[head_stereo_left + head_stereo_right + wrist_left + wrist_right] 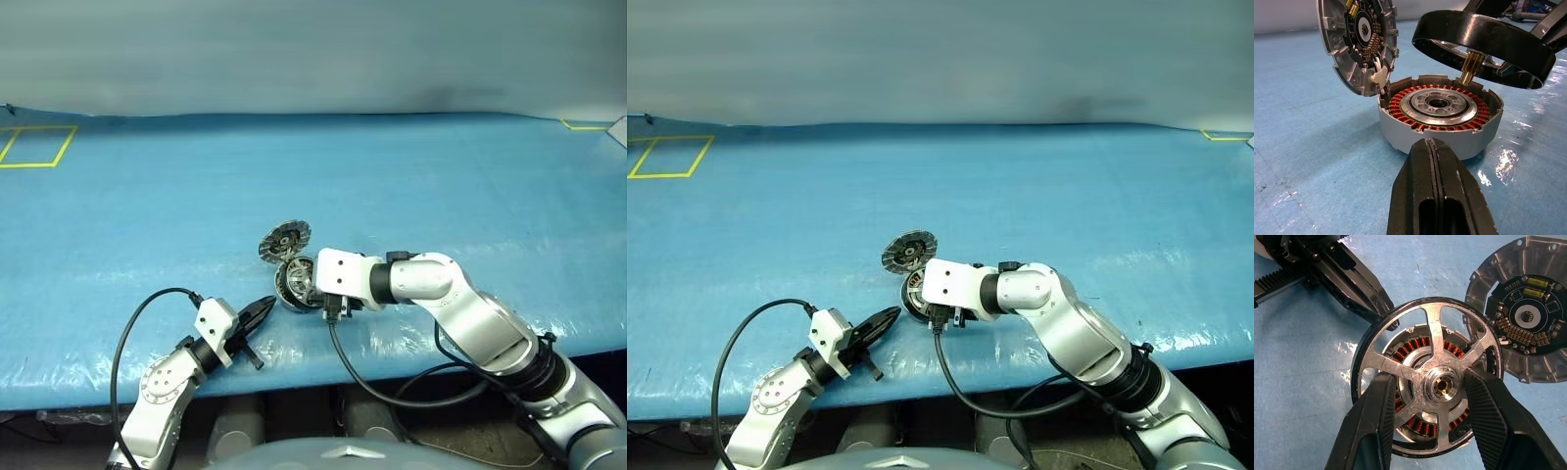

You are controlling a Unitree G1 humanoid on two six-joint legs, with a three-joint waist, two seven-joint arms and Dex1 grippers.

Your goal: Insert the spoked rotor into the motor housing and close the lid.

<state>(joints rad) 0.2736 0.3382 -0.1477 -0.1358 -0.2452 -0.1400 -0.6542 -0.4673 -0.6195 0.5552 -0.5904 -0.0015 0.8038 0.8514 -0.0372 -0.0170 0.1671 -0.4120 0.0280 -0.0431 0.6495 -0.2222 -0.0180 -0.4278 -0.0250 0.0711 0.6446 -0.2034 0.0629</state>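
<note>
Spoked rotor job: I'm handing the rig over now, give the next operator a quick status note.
Right gripper: part open on the spoked rotor, its fingers through the gaps beside the hub, held just above the motor housing, not yet seated.
Left gripper: shut, empty, close in front of the housing.
Lid: hinged open, standing up.
Left: lower the rotor onto the housing's hub, release, close the lid.

Bright, even overhead light. White glare patches shine on the glossy blue worktop [1506,164] beside soft shadows. The nearest black fingers [1437,196] look slightly blurred.
</note>
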